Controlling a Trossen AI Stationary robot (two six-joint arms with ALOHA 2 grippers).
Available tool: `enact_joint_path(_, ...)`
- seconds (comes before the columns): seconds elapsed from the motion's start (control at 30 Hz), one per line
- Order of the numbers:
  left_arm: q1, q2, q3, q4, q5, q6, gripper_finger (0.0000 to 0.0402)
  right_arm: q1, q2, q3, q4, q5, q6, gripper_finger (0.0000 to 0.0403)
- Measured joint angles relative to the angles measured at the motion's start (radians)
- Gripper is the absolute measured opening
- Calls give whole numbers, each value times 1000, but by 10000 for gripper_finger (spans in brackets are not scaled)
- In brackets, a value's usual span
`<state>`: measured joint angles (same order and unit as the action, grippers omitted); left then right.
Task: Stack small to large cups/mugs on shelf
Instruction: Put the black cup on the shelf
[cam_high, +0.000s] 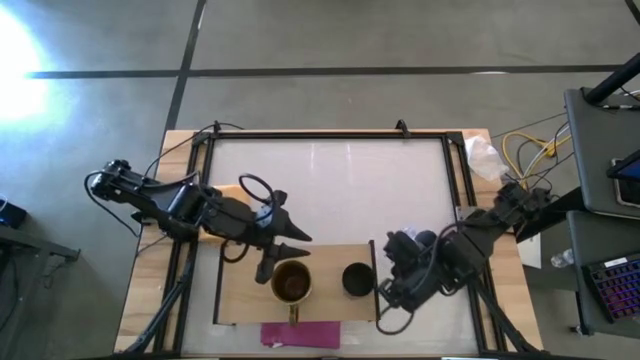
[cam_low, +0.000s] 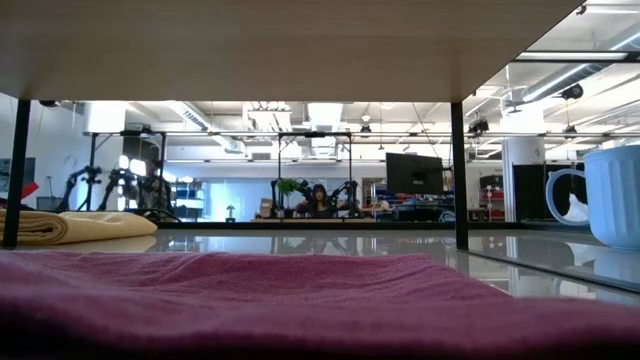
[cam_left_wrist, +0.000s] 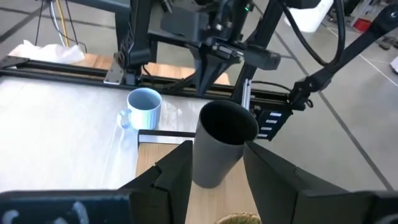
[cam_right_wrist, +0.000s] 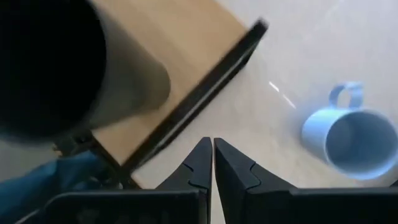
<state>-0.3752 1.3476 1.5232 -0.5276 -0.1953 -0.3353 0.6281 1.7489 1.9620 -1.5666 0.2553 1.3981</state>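
The black cup (cam_high: 356, 278) and the brown mug (cam_high: 291, 283) stand upright on the light-wood shelf (cam_high: 243, 297). The pale blue mug (cam_left_wrist: 143, 107) stands upright on the white table beyond the shelf's right edge; it also shows in the right wrist view (cam_right_wrist: 351, 143) and the low view (cam_low: 612, 195). My left gripper (cam_high: 285, 257) is open well above the brown mug, whose rim (cam_left_wrist: 239, 219) shows between its fingers, with the black cup (cam_left_wrist: 221, 143) farther ahead. My right gripper (cam_right_wrist: 212, 149) is shut and empty beside the shelf's right edge (cam_right_wrist: 205, 87).
A magenta cloth (cam_high: 300, 333) lies at the shelf's near edge and fills the low view's foreground (cam_low: 300, 300). A folded yellow cloth (cam_low: 70, 225) lies behind the shelf's back left corner. A black frame (cam_high: 330, 135) borders the white table.
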Motion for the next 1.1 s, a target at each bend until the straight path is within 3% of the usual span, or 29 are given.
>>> enact_joint_path(0.27,3,11,-2,5,0,1,130,33,-3,-48,129,-23,-21,9)
enact_joint_path(0.63,7,10,-2,31,0,0,130,30,7,-72,207,59,-83,9)
enact_joint_path(1.1,7,10,-2,49,-3,-1,130,19,7,-72,318,87,-168,8)
